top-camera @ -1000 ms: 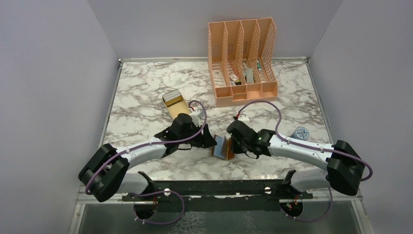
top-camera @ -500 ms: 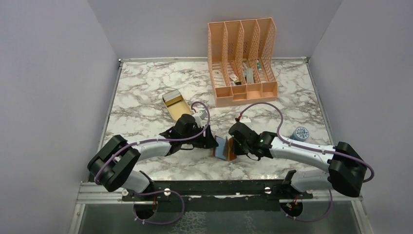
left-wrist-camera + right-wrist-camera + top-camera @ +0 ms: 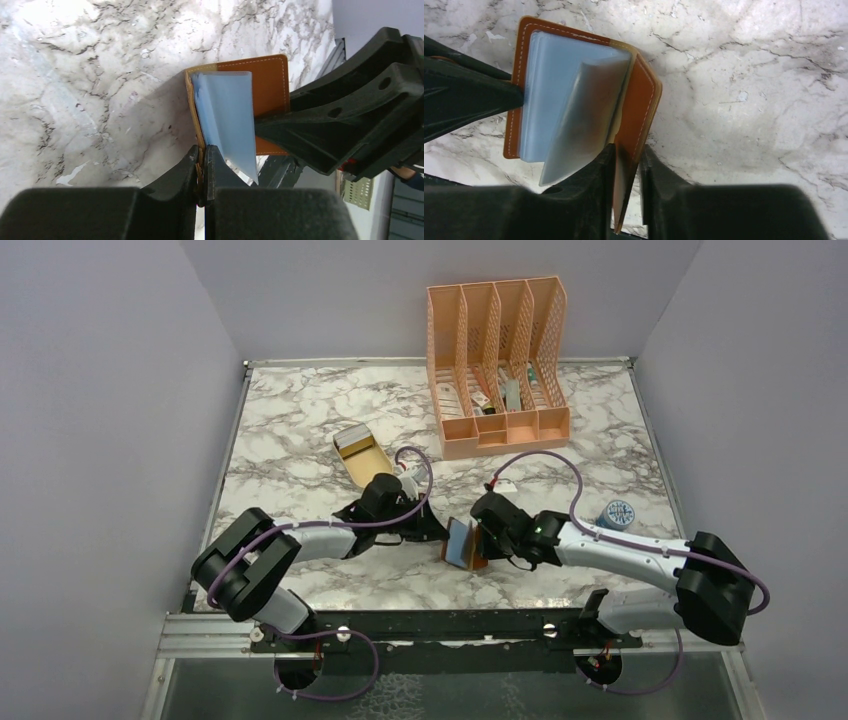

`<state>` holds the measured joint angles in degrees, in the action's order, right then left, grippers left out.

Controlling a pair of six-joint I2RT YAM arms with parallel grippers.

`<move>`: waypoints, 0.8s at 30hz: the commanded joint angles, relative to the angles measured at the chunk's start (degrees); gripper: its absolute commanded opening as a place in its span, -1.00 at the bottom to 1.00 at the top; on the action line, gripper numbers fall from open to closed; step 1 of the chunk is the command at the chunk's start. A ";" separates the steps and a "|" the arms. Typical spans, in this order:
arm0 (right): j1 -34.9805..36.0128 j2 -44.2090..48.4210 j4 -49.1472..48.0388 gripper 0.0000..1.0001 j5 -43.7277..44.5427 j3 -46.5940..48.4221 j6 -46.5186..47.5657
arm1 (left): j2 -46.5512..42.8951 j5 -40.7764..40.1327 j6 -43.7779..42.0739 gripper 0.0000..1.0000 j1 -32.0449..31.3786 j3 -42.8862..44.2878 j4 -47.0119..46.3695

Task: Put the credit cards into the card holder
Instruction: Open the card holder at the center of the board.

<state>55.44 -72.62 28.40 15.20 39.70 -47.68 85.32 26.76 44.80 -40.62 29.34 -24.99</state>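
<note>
The card holder point(image 3: 463, 543), a brown leather bifold, stands opened on edge between my two grippers near the table's front middle. My left gripper point(image 3: 432, 530) is shut on the edge of its left cover point(image 3: 197, 107). The pale bluish pockets point(image 3: 225, 115) fan out just beyond that gripper point(image 3: 202, 150). In the right wrist view, the right gripper point(image 3: 628, 148) has the other leather cover point(image 3: 639, 100) between its slightly open fingertips, and the plastic pockets point(image 3: 554, 90) splay to the left. The credit cards are out of view in both wrist views, and I cannot make them out in the top view.
A tall peach four-slot mesh organiser point(image 3: 497, 360) stands at the back. A small beige tray point(image 3: 360, 455) lies just behind the left gripper. A round blue object point(image 3: 620, 512) sits behind the right forearm. Grey walls close off the marble table point(image 3: 300, 410) on three sides.
The left jaws were open beside the holder and have closed on its left cover. The left arm's elbow swung rightward. The holder stays between both grippers, shifted slightly right.
</note>
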 commanded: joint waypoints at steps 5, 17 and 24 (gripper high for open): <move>0.02 5.51 10.68 -0.27 2.06 8.18 -1.20 | -3.08 2.00 6.62 -1.00 0.02 -2.92 -6.30; 0.02 6.73 -7.27 -0.23 -12.56 6.09 -0.39 | -5.85 -2.85 9.65 -1.00 -1.96 -5.51 -6.30; 0.00 0.39 -6.51 -0.29 -10.22 5.89 -3.16 | -7.49 -5.63 11.11 -1.00 -2.69 -7.06 -6.27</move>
<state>55.44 -70.81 23.66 5.10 46.37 -48.97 80.14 24.27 54.54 -42.89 23.73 -29.10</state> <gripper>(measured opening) 0.363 0.075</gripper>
